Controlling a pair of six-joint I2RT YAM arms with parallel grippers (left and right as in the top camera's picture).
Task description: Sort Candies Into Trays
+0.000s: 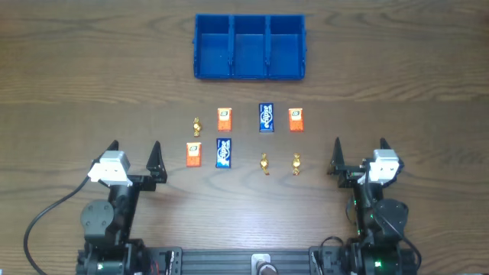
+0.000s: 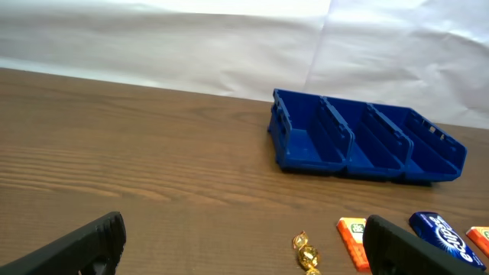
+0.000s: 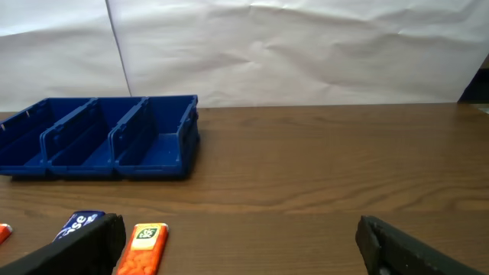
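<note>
A blue tray (image 1: 250, 46) with three compartments stands at the far middle of the table, also seen as tray (image 2: 359, 141) and tray (image 3: 99, 137). Between it and the arms lie candies: three orange packs (image 1: 225, 118) (image 1: 296, 119) (image 1: 194, 153), two blue packs (image 1: 266, 118) (image 1: 223, 153), and three gold-wrapped sweets (image 1: 196, 126) (image 1: 265, 163) (image 1: 296, 163). My left gripper (image 1: 135, 153) is open near the table's front left, short of the candies. My right gripper (image 1: 359, 152) is open at the front right. Nothing is between either pair of fingers.
The wooden table (image 1: 84, 84) stretches wide on both sides of the candy group. A white backdrop (image 3: 290, 46) rises behind the table's far edge. A black cable (image 1: 46, 218) loops by the left arm's base.
</note>
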